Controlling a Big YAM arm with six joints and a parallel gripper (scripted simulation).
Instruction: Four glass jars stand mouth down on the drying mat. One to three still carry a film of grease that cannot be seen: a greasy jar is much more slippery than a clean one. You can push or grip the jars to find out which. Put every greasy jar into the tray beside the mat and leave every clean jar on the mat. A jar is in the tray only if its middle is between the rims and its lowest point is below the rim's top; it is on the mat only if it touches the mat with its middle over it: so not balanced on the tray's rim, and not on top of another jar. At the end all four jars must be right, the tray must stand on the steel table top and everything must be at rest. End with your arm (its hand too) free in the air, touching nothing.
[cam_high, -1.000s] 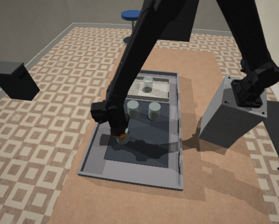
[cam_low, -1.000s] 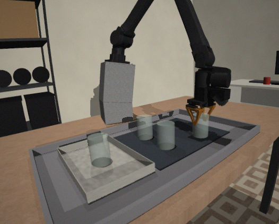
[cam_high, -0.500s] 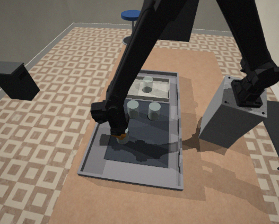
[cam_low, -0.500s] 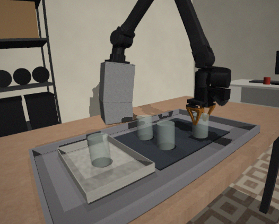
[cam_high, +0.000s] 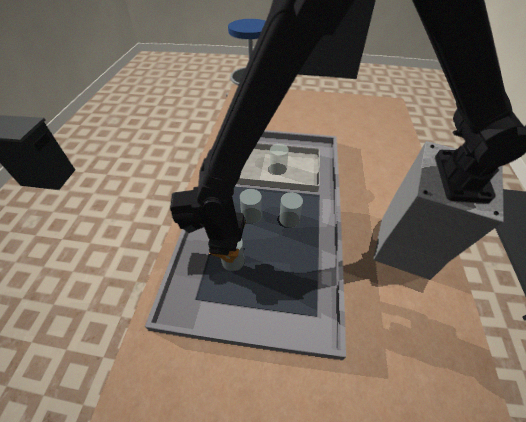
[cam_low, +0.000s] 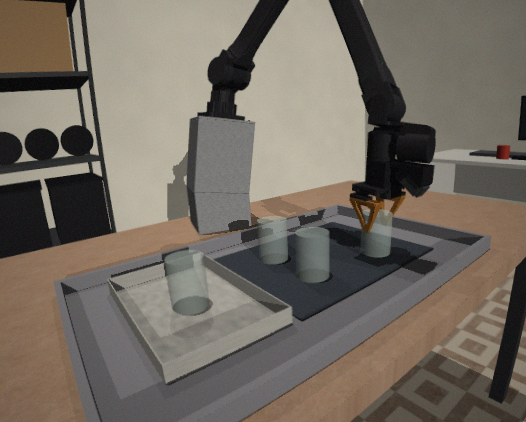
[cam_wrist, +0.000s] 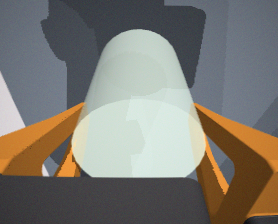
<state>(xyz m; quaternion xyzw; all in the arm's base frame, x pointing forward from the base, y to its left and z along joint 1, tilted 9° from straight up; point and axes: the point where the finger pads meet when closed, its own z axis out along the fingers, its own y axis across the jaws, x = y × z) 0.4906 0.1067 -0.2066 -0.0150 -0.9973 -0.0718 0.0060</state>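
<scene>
My gripper (cam_high: 231, 256) (cam_low: 378, 225) (cam_wrist: 138, 111) is shut on an upright glass jar (cam_high: 233, 265) (cam_low: 376, 247) (cam_wrist: 137, 145), with an orange finger on either side. The jar's lower end is at or close to the dark mat (cam_high: 295, 260) (cam_low: 340, 280); a small gap cannot be told. Two jars stand mouth down on the mat near the tray: one nearer the arm's base (cam_high: 291, 210) (cam_low: 273, 240), the other farther from it (cam_high: 251, 206) (cam_low: 313, 255). The fourth jar (cam_high: 279, 157) (cam_low: 187, 282) stands inside the pale tray (cam_high: 300, 187) (cam_low: 230, 345). Grease cannot be seen.
Tray and mat lie side by side on the grey steel top (cam_high: 240, 325) (cam_low: 280, 350), which has a raised rim. The arm's grey pedestal (cam_high: 415, 225) (cam_low: 222, 165) stands beyond its long side. The arm hides part of the tray in the top view.
</scene>
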